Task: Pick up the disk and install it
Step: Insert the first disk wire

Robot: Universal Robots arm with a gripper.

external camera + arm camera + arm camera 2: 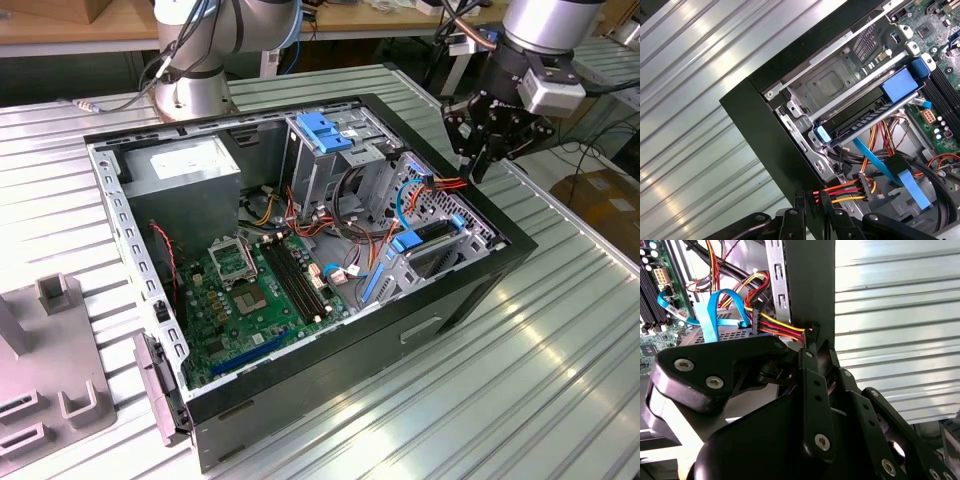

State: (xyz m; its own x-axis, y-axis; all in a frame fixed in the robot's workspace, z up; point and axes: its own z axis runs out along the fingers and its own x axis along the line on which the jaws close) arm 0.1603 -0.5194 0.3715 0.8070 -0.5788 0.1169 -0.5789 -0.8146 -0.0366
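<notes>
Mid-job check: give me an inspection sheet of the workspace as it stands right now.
Surface: ribbed metal table, carrying the open computer case.
Job's things: the disk lies flat in its blue-framed bay by the case wall, on the exterior view's right.
Clutter: grey metal fixture on the table at the exterior view's left.
Grippers: the claw hangs over the case wall near the bay, apart from the disk.
Cables: red, orange and yellow power leads and a blue flat cable run just below the claw.
Surroundings: another arm's base behind the case; cardboard box beyond the table.
</notes>
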